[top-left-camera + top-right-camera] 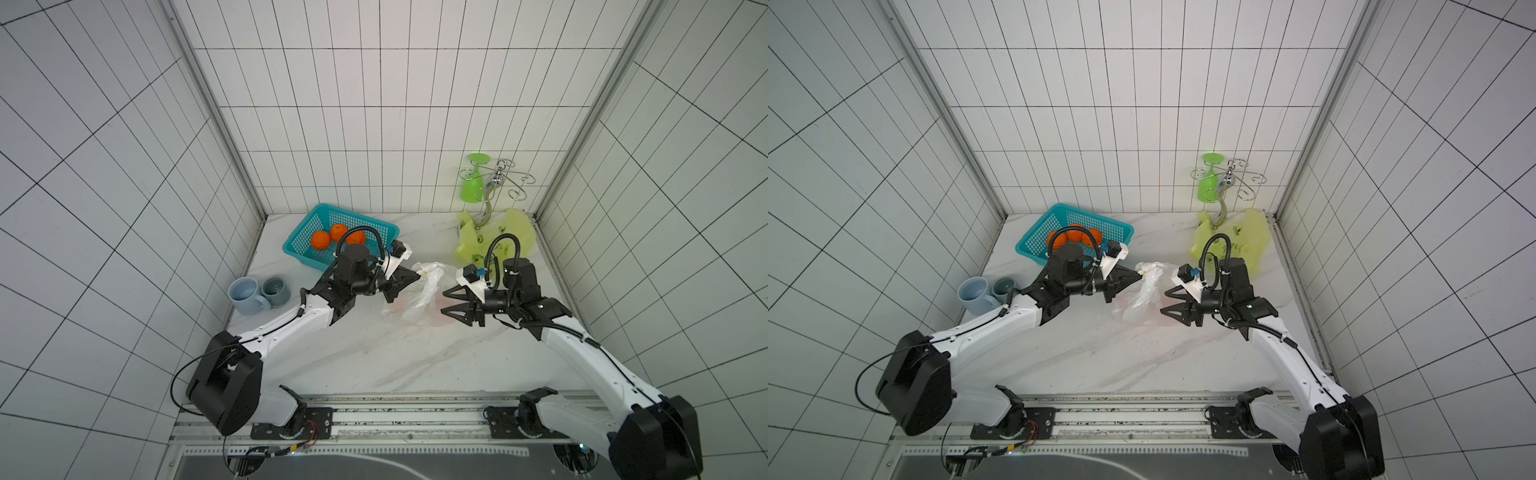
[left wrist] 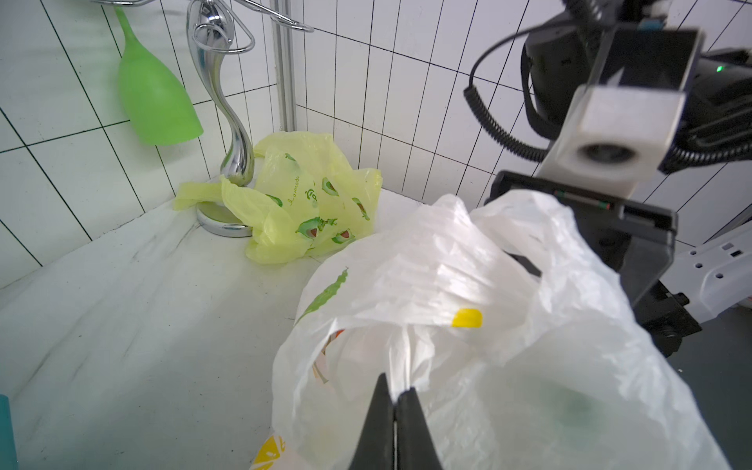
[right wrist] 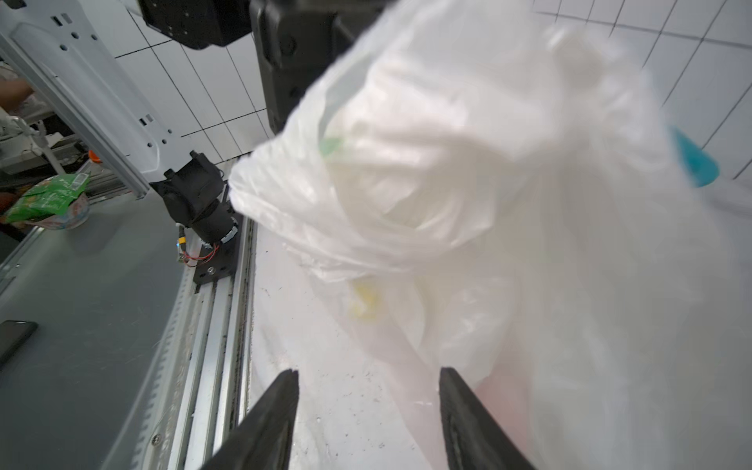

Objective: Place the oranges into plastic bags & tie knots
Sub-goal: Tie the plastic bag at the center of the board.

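Stn status, seen from the near side of the table (image 1: 374, 357): the white bag (image 1: 422, 297) sits mid-table with its top drawn up toward the left; the left gripper (image 2: 394, 401) has its jaws pressed together on a twisted strip of film at the bag's mouth (prob. one handle loop). The right gripper (image 1: 443, 304) hangs just right of the bag, jaws apart, clamped on nothing; film lies just beside one finger in the right wrist view. A faint orange-pink tint shows low down through the film; likely fruit inside, qty unknown. Three oranges (image 1: 338, 232) lie in the teal basket (image 1: 300, 227), far left; the yellow-green bag (image 2: 309, 203) lies crumpled far right against the chrome stand (image 2: 234, 134), apparently unfilled.

Step in hand, by my reading: take the second handle, then tie.

1. Left arm: maintain tension so the free handle stands clear of the bag body.
2. Right arm: approach the free loop only; close on gathered film, not a single thin layer; thin film tears and slips.
3. Avoid lifting the bag off the table; contents may roll out.
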Robot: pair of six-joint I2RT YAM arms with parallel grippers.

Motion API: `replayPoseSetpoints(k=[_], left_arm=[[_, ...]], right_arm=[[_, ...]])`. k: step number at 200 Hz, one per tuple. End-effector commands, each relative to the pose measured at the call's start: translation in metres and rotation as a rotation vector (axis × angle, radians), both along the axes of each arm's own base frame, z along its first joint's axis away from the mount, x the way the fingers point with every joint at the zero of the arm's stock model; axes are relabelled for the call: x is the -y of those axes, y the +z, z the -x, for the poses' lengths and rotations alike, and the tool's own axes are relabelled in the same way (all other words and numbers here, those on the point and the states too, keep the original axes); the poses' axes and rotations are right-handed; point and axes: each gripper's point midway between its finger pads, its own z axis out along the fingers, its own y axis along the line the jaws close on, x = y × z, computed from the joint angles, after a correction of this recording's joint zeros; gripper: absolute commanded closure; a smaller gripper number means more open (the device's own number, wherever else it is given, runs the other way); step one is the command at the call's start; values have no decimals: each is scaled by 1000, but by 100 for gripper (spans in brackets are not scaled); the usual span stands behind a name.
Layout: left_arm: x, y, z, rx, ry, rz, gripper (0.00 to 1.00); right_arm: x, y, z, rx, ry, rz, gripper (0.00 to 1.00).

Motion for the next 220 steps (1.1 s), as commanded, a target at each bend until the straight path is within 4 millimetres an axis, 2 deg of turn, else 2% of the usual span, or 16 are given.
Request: replayPoseSetpoints(k=[1,76,135,159,220], left_arm=[[0,15,-1,-51,39,80,100],[14,3,-11,-168,98,84,100],[16,1,-15,-177,114,83,100],[16,1,-16,-174,122,80,100],[16,0,-20,-169,143,72,100]], right_arm=[[-14,10,4,27,24,-120,43],[-25,23,-8,12,-21,-211,38],[-30,18,-10,0,-25,-205,45],[-30,15,-17,-16,-63,-194,37],[-37,20,-22,-42,-67,-207,35]])
